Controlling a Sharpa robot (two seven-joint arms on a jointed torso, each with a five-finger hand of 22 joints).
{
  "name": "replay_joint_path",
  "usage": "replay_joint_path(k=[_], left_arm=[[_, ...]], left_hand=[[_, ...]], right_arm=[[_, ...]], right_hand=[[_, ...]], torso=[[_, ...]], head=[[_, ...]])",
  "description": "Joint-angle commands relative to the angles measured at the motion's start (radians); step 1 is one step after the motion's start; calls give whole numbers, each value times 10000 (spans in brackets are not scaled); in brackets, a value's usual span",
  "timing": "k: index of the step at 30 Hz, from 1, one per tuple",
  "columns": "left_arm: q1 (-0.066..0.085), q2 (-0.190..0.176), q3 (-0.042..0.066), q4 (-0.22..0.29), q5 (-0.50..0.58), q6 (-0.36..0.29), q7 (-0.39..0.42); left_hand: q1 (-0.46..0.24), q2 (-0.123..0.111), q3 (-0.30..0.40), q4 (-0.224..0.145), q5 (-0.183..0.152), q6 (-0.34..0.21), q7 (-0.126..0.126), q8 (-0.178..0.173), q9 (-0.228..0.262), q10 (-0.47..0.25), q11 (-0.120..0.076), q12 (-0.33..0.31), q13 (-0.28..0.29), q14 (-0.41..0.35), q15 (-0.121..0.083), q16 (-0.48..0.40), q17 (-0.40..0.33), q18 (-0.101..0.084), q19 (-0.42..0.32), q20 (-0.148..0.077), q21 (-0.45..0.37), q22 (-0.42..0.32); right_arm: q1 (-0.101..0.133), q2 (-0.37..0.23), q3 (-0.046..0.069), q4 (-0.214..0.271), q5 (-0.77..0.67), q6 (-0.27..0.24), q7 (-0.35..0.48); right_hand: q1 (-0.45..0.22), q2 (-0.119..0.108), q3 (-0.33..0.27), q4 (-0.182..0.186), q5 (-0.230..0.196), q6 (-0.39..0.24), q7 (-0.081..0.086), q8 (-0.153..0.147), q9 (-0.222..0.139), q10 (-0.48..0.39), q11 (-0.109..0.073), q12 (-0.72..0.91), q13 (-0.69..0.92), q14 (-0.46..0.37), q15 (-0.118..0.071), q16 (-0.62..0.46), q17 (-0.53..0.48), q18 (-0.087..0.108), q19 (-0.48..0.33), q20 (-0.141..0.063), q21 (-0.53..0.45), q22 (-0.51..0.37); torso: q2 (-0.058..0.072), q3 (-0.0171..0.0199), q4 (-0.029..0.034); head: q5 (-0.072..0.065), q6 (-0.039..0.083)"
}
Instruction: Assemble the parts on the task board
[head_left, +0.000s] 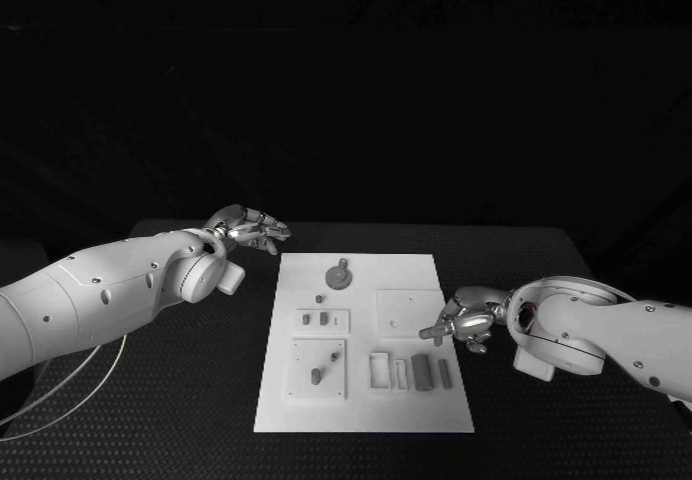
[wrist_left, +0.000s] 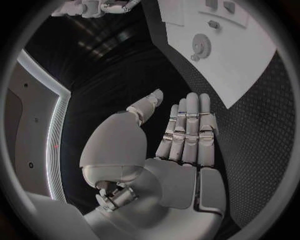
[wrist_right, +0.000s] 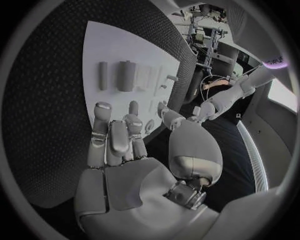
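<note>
Both hands, left hand (head_left: 248, 228) and right hand (head_left: 464, 322), flank the task board (head_left: 368, 410) empty.

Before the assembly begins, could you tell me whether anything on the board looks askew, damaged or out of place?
Nothing stands out. The task board lies flat and square on the table, its parts resting on it, the gear at the far end. Both the left hand and the right hand hold nothing.

Dim scene: the background beyond the worktop (head_left: 173, 420) is black. The white task board (head_left: 368, 410) is the brightest surface, evenly lit without glare. Both wrist views bend straight edges strongly and darken toward the circle's rim.
</note>
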Motion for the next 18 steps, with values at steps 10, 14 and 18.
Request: replay_joint_path(k=[10,14,18], left_arm=[[-17,13,2,27,55,162,122],[-16,18,2,29,55,151,119],[-15,29,2,35,56,161,112]], left_hand=[[-54,33,-4,68,-17,-21,-24,38,-18,-26,-13,57,-16,47,-8,-51,21,48,78,19,-53,17],[-57,35,-6,71,-17,-22,-24,39,-19,-26,-14,58,-16,47,-8,-53,23,48,79,19,-54,18],[-62,34,-8,74,-17,-23,-24,39,-19,-27,-13,59,-17,47,-8,-54,24,48,79,19,-55,19]], right_arm=[[-173,22,-283,66,-62,940,-1116],[-240,137,-297,42,-88,970,-1151],[-245,270,-321,5,-224,994,-1176]], right_hand=[[-108,293,-2,-58,12,41,105,-169,-111,229,33,119,158,35,42,85,-3,171,10,-87,71,174],[-111,307,-22,-100,12,40,112,-198,-128,230,39,111,159,26,48,84,-21,171,-7,-85,70,177],[-145,288,-56,-138,11,12,128,-254,-156,192,54,70,119,6,62,74,-60,171,-30,-79,67,180]], torso=[[13,-33,21],[19,-28,26],[19,-17,35]], head=[[-104,-34],[-74,-59],[-65,-85]])
